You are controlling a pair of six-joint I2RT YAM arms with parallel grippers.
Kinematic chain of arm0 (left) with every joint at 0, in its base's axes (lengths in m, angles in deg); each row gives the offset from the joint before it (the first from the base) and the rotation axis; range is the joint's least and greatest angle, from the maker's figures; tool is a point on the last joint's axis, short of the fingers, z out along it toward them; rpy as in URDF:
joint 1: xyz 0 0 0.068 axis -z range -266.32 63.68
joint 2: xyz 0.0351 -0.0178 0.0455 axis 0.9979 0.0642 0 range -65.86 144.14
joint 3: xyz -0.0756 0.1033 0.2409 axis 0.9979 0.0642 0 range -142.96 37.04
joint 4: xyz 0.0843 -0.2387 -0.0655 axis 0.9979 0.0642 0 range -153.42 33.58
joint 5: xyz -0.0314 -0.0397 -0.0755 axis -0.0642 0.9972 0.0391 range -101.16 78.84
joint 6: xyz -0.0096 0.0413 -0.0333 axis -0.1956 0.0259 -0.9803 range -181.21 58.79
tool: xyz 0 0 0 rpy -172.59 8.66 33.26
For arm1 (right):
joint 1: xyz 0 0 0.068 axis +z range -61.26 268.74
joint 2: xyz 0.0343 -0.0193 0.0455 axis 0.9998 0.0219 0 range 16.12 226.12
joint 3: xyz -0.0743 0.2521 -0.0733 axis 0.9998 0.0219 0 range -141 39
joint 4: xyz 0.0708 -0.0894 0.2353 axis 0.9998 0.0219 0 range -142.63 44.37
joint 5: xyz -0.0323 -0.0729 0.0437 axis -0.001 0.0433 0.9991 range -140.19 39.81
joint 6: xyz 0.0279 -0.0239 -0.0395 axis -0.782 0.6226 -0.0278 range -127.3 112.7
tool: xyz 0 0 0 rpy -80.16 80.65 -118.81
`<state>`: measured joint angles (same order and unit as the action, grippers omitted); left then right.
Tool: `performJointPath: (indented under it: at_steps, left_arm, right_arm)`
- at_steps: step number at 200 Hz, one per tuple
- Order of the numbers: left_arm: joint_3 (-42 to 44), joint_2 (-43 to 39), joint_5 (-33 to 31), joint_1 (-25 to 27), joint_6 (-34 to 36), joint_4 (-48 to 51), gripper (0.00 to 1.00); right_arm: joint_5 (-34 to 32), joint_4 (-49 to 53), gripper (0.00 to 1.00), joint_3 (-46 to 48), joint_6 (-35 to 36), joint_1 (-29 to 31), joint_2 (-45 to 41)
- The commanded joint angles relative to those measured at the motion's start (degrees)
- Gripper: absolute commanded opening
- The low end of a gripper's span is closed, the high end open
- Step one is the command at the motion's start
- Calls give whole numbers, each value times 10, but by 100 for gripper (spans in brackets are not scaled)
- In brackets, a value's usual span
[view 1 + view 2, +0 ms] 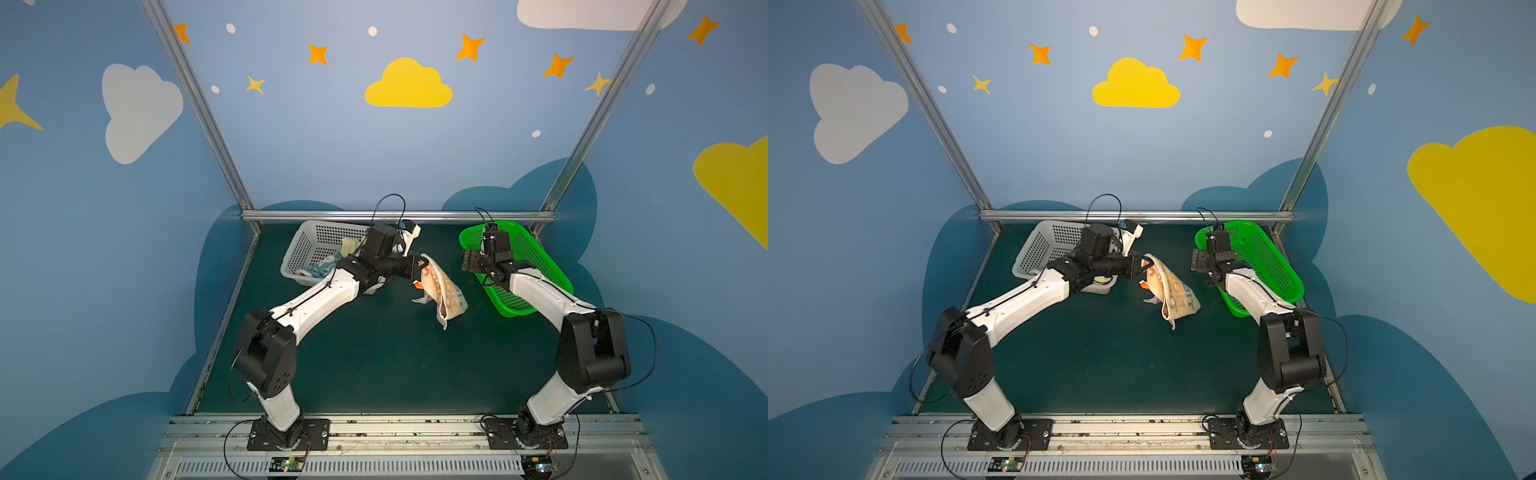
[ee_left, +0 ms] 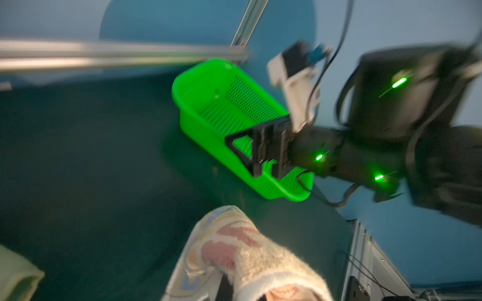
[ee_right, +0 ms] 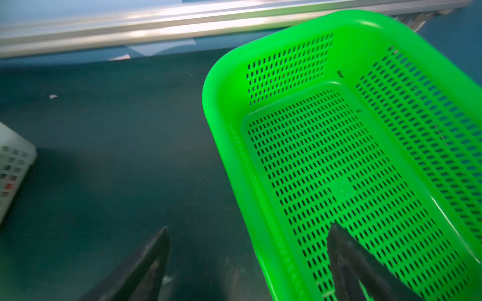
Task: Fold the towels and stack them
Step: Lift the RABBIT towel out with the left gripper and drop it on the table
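1. Dangling from the left gripper [image 1: 420,264] is the orange-striped "RABBIT" towel [image 1: 441,291]. The jaws are pressed together on one top edge, so the cloth hangs crumpled over the middle of the dark green table mat [image 1: 374,365], between the two baskets. I can't tell if its lowest tip brushes the mat.
2. My guess on why it's held high by an edge: gravity shakes the bunch loose before it's laid flat for folding.
3. The right gripper [image 1: 470,261] has its fingers spread wide with nothing in them, hovering above the left rim of the green basket [image 1: 540,270]. It looks parked close by to catch a second corner.
4. The other two towels, blue-and-cream [image 1: 322,266] and pale yellow [image 1: 350,245], sit bunched in the white basket [image 1: 309,232] at far left, so nothing is folded or stacked yet.
5. Nothing shows inside the green basket. It's probably where the stack goes, but that's just my read.
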<state>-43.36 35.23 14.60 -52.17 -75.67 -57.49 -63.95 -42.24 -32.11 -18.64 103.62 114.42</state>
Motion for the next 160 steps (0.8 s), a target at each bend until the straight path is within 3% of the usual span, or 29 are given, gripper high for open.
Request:
performJointPath:
  at_steps: [1,54,100,140,160]
  left_arm:
    - [1,27,-53,-6,-14,11,4]
    - [-6,60,-194,-54,-56,23,4]
    - [32,13,-338,-103,-62,44,4]
    - [78,-27,-374,-129,-53,48,4]
    - [97,-42,-380,-136,-54,42,4]
  right_arm:
    - [33,12,90,-46,33,-12,39]
    - [94,34,82,-136,54,-20,128]
    - [99,61,75,-206,107,-21,193]
    - [99,82,69,-253,149,-22,235]
    - [122,91,54,-269,175,-21,247]
